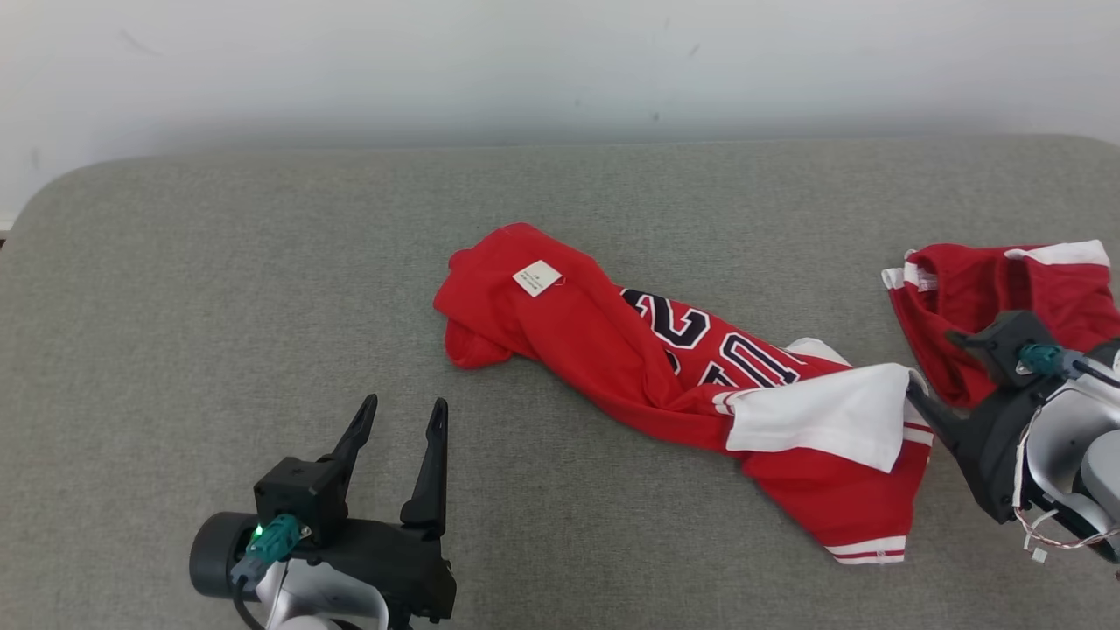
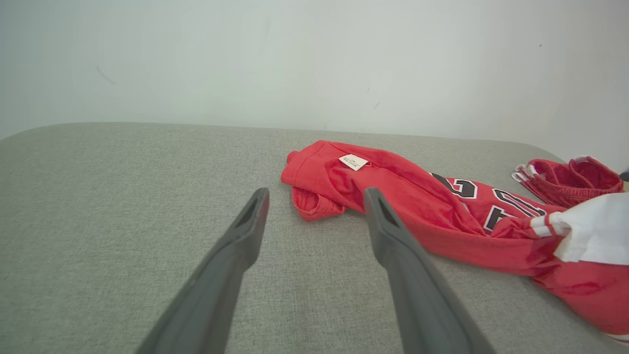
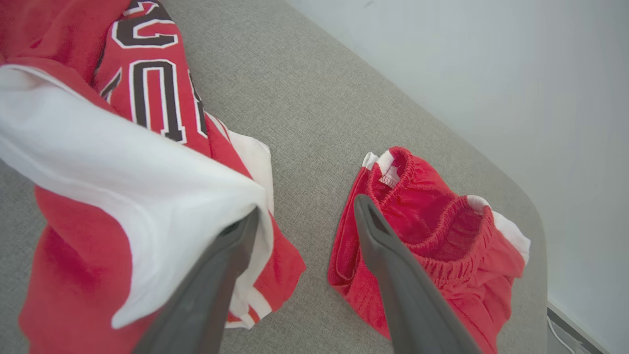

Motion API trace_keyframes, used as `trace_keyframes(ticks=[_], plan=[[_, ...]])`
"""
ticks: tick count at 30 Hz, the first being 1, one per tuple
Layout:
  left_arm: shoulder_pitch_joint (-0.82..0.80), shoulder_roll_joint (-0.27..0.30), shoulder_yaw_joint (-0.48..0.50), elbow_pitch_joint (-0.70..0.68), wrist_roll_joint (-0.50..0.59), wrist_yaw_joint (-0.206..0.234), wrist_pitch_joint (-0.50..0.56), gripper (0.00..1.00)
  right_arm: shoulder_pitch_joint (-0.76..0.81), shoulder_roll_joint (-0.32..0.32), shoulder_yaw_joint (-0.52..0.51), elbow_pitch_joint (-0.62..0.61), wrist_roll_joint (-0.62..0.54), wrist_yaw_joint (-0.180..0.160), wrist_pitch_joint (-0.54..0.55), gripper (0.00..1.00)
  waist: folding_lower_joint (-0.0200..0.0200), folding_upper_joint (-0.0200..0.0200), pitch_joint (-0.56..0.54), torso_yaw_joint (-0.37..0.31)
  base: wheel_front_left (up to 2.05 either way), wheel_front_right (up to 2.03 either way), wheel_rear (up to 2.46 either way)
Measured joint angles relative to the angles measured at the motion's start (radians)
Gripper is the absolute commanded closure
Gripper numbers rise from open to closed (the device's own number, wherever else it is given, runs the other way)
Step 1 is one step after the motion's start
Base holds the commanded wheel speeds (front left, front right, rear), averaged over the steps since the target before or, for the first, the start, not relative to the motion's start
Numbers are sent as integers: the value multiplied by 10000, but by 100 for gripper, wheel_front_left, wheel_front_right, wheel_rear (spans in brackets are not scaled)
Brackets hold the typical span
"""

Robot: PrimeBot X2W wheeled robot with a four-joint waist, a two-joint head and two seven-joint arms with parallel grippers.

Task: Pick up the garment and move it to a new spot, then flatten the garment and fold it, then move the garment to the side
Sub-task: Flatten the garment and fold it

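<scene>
Left hand (image 1: 406, 401): fingers spread, pointing up, well apart from the red jersey (image 1: 595, 341), on its left. Right hand (image 3: 308, 205): fingers parted at the jersey's right end, one finger touching it.

Bright, even light; soft shadows

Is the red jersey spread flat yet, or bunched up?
Bunched up: the jersey lies twisted in a rumpled strip on the grey cushion, numbers creased, white panel flopped over.

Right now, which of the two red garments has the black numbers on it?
The jersey stretched across the middle of the grey surface; the bunched red shorts at the right show only white trim.
</scene>
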Motion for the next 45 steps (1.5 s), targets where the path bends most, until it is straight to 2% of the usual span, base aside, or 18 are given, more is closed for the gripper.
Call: trace_keyframes(ticks=[4,6,11,13,14,18,20,23,24,33,38,42,45], plan=[[24,19,56,-10,0,0,-44,0,132,-234,-351,-470,107,-533,-245,0,-1,0,-7,-197,0,0,0],[32,25,67,-19,0,2,-44,0,527,-270,-821,-911,654,-821,-537,0,-1,0,-7,-308,0,0,0],[36,117,132,-113,8,4,-46,0,2132,224,-1164,-2290,2063,-1133,-957,0,-1,0,52,-631,0,0,0],[25,163,142,-146,35,6,-44,0,2422,247,-1212,-2583,2268,-1195,-1039,0,-1,0,101,-725,0,0,0],[-7,157,73,-155,75,2,-42,0,2755,234,-1392,-2844,2571,-1344,-1164,0,-1,0,175,-787,0,0,0],[-237,184,-21,-104,92,-27,-10,0,3122,211,-1413,-3129,2583,-1530,-1210,0,-1,0,289,-877,0,0,0],[-553,253,-92,-79,213,-188,65,0,3317,217,-1475,-3382,2621,-1641,-1285,0,-1,0,365,-894,0,0,0],[-1579,487,-186,514,372,-694,314,0,3356,226,-1578,-3561,2615,-1732,-1287,0,-1,0,503,-906,0,0,0],[-2136,594,-268,803,322,-1032,433,0,3355,205,-1620,-3705,2608,-1749,-1287,0,-1,0,571,-911,0,0,0],[-4397,880,-293,2928,42,-2071,1221,0,3018,476,-1708,-4161,2403,-1837,-1183,0,0,0,1083,-1112,0,0,0],[-5640,1005,56,4084,-263,-2201,1515,0,2839,662,-1776,-4328,2251,-1896,-1104,0,0,0,1474,-1331,0,0,0],[-6473,1338,-4,5072,-299,-2309,1841,0,2445,890,-1843,-4441,2169,-1910,-1093,0,1,1,1890,-1612,0,0,0],[-7178,1331,-19,5898,-441,-2378,1914,0,2272,1137,-1891,-4439,2082,-1912,-1091,0,1,1,2281,-1923,0,0,0]])
